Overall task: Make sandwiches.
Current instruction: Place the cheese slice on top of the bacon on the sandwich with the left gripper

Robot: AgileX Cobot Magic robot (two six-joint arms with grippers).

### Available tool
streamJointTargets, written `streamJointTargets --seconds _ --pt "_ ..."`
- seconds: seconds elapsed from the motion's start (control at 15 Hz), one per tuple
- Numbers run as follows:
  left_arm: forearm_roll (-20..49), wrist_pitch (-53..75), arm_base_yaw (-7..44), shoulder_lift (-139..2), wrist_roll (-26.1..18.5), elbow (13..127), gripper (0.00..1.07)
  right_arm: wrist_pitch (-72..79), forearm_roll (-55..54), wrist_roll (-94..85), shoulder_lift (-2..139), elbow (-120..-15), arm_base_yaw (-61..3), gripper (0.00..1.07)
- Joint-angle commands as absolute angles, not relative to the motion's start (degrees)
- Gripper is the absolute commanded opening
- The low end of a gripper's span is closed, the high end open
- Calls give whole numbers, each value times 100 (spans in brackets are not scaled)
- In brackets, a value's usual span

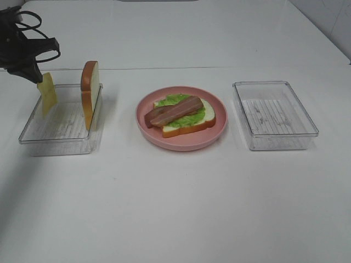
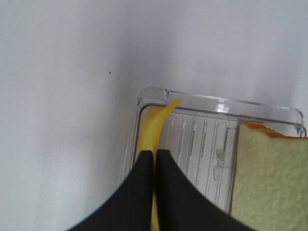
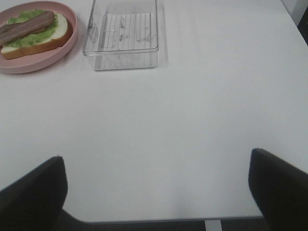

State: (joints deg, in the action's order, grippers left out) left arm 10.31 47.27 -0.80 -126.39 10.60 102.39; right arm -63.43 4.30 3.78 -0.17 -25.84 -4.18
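Pinching the yellow cheese slice point(image 1: 49, 94) by its top corner, the left gripper point(image 1: 38, 78) has its jaws shut thin on the sheet. The cheese hangs limp over the outer end of the left tray point(image 1: 55, 140), clear of the tray floor.

In the same tray the second bread slice point(image 1: 90, 93) stands on edge against the wall nearer the plate point(image 1: 181, 144) (probably so its crust can be nipped). The half-built sandwich point(image 1: 189, 127) lies on that plate, with lettuce point(image 1: 174, 99) and bacon point(image 1: 175, 111) uppermost.

Only bare table point(image 1: 164, 208) lies between tray and plate. The carry looks free if the cheese clears the tray rim and the upright bread.

The right gripper point(image 3: 156, 186) hangs spread wide, holding nothing, well apart from the right tray point(image 1: 260, 83).
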Motion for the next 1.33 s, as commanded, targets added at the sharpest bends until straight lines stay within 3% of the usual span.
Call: streamJointTargets --seconds 0.07,0.93,1.2,1.33 --pt "1106 4738 -34 -12519 1077 10267 0 -6285 418 338 -206 -2578 -390 99" --pt "1369 5225 6 -11339 1049 10393 0 -6285 418 338 -206 -2578 -390 99" --pt "1387 5506 516 -11259 951 10795 0 -6285 418 338 -206 -2578 -390 99" --pt "1392 5506 980 -11264 1140 11110 0 -6285 418 338 -206 -2578 -390 99"
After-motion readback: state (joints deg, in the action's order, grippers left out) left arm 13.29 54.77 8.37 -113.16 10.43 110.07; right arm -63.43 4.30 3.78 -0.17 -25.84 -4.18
